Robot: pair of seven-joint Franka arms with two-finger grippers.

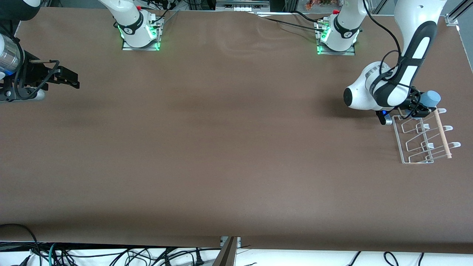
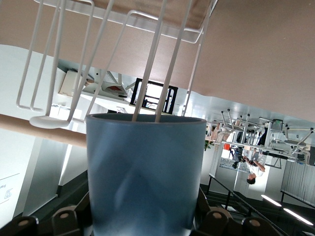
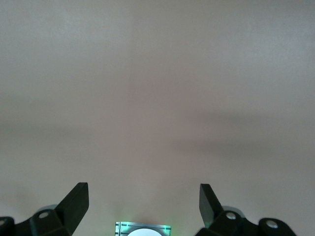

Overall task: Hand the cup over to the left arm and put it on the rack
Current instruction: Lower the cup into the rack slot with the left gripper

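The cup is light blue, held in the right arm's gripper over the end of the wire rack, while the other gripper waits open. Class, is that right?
One thing is wrong: the arm. The front view shows the left gripper holding the cup over the end of the rack. The right gripper waits open over the table's other end.

Left pincer (image 1: 421, 109) clamped, arm bent low; right pincer (image 1: 70, 79) spread wide, arm idle.

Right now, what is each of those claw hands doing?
Left gripper: closed on the cup, over the rack.
Right gripper: open, empty, waiting at the right arm's end.
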